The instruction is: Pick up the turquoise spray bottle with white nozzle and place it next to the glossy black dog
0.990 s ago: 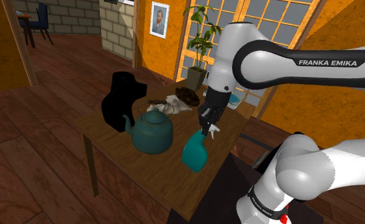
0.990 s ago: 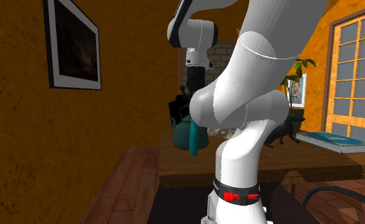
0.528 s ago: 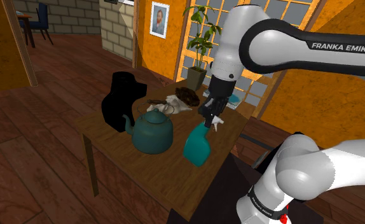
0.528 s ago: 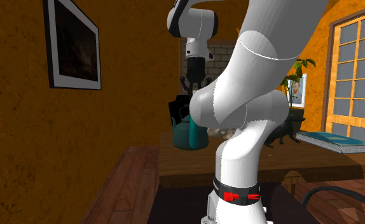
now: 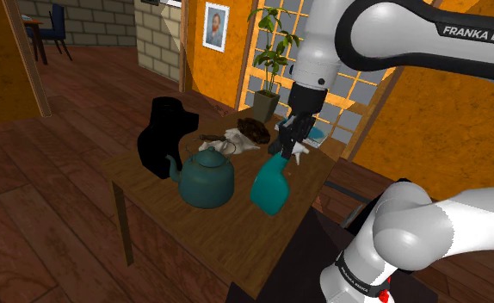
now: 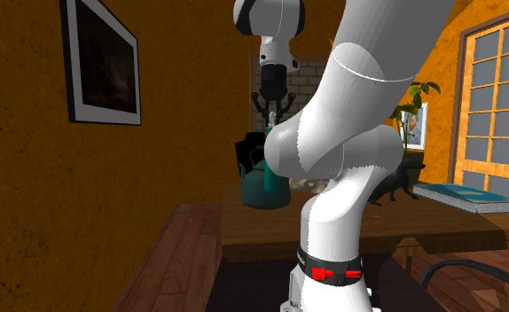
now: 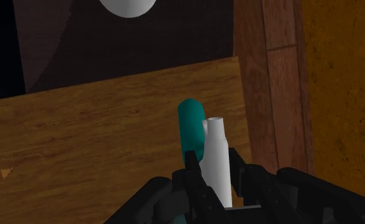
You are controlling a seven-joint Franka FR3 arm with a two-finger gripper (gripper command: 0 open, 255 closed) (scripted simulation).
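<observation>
The end effector (image 5: 287,146) pinches the white nozzle (image 7: 216,153) of the turquoise spray bottle (image 5: 271,185) (tilted), beside a teal kettle (image 5: 206,179) on the tabletop (image 5: 228,237); the black dog (image 5: 163,136) stands past the kettle.

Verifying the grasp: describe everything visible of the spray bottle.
The spray bottle has a smooth teal body, wide at the base, and a white nozzle. The gripper is shut on the nozzle, so the bottle hangs tilted, seemingly just off the wooden table, on the shoulder view's right of the teapot.
</observation>
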